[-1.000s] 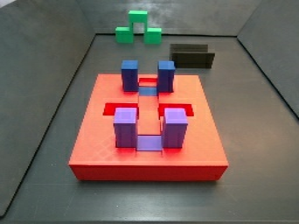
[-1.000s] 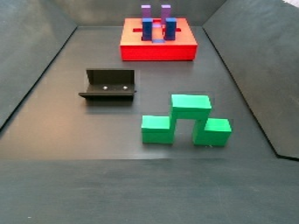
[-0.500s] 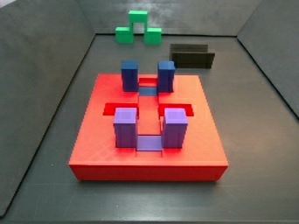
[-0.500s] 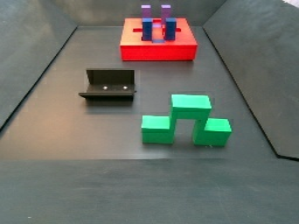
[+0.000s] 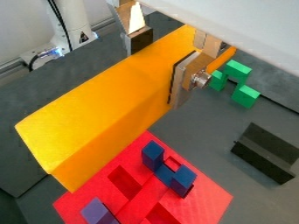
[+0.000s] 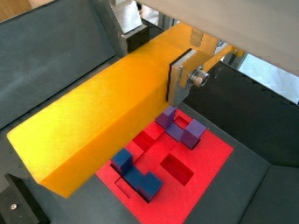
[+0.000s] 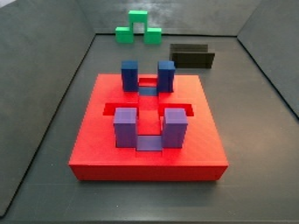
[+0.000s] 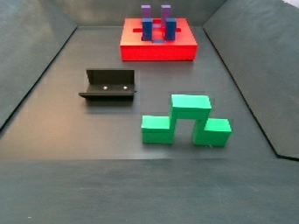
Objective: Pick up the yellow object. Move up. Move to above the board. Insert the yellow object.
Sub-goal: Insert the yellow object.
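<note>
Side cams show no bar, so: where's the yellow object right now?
Only both wrist views show it: the yellow object is clamped in the gripper, held in the air above the board.

No shift seen in both side views, the claw (image 5: 160, 54) out of their frame, gripping the yellow object (image 5: 103, 118) above the board (image 7: 96, 147).

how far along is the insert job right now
Pickup and lift look done: in both wrist views the gripper is shut on the yellow bar, held well above the floor. In hand: the bar hangs over the red board, visible below it. Left: lowering it between the purple and blue posts; the side views show the board with no bar in it. The green stepped block and fixture sit aside.
</note>
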Tool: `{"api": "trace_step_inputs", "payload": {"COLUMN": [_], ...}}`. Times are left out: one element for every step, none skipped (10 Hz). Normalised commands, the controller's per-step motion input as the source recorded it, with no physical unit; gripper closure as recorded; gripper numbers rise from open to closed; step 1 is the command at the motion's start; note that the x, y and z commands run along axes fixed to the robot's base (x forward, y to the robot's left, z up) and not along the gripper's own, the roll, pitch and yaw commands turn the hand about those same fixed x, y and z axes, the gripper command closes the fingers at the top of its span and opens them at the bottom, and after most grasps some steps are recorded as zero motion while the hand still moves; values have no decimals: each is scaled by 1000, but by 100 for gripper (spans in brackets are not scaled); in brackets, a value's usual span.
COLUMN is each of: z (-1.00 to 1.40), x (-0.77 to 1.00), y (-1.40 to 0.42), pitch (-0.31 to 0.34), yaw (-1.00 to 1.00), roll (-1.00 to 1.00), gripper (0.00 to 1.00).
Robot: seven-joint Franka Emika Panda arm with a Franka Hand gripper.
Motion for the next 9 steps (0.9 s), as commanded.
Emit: {"api": "trace_step_inputs", "payload": {"z": [-166, -177, -91, -60, -177, -494, -757, -737, -754], "x": [-31, -43, 0, 60, 189, 360, 306, 306, 231], "y": [-60, -100, -66, 0, 0, 0, -134, -114, -149], "pitch": [0, 0, 0, 0, 4, 0, -14, -27, -46], "yaw": [0, 0, 0, 0, 0, 0, 26, 34, 23], "roll": [-10, -9, -6, -41, -30, -11, 0, 0, 0], "gripper": [100, 100, 100, 100, 100, 100, 100, 100, 100]}}
